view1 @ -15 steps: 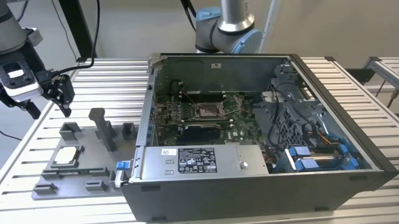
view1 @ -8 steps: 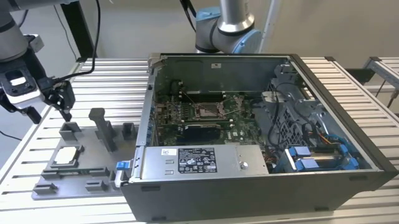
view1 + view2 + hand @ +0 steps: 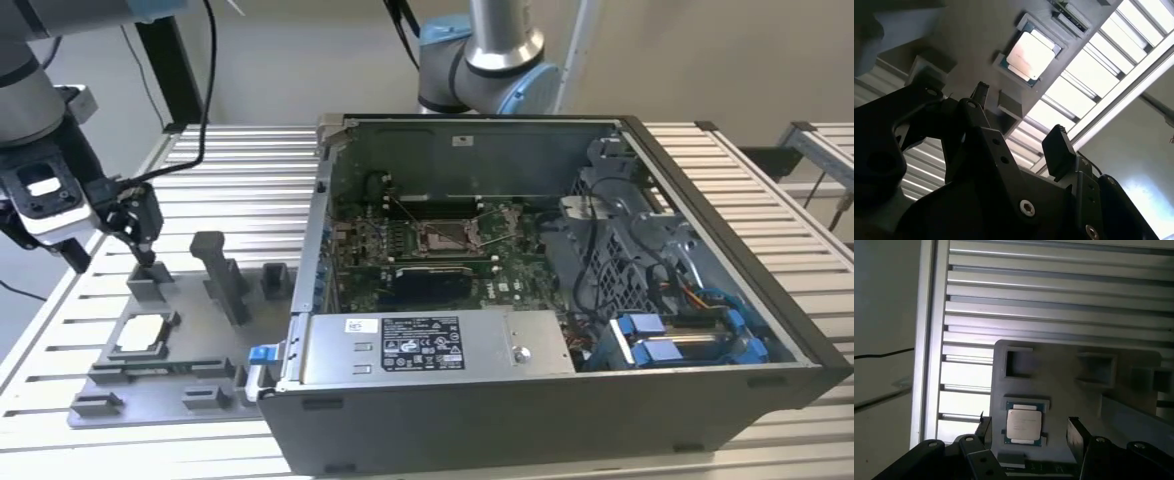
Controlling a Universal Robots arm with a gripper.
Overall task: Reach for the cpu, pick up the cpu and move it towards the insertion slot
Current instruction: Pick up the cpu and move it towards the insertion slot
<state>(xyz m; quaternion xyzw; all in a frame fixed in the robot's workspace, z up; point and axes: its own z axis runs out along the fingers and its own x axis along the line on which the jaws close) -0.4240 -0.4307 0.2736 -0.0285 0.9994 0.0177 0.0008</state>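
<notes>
My gripper (image 3: 138, 238) hangs over the far end of the grey fixture plate (image 3: 200, 345), at the exterior view's left. My two fingers (image 3: 1077, 434) are spread wide apart. Nothing is between them, so I hold nothing. The cpu (image 3: 144, 335) lies flat in a square pocket of the plate, with its pale shiny top facing up. I am not touching it; it lies below me and a bit nearer the camera in the exterior view. In the first wrist view the cpu (image 3: 1024, 424) shows under the gap between my fingers. In the second wrist view the cpu (image 3: 1031, 54) sits past my fingertips, alone in its pocket. Just under my fingers in the exterior view is a small grey block (image 3: 150, 282), and beside it stands a tall grey post (image 3: 220, 275). The plate rests on a metal table (image 3: 240, 180) made of long silver slats. To the exterior view's right of the plate is an open computer case (image 3: 641, 135). The insertion slot (image 3: 447, 237) is inside it, on the green motherboard (image 3: 514, 275), with a shiny metal frame. The slot is well apart from the cpu and from me. A silver power box (image 3: 407, 345) sits at the near side of the case. Another robot arm (image 3: 487, 60) stands behind the case.
</notes>
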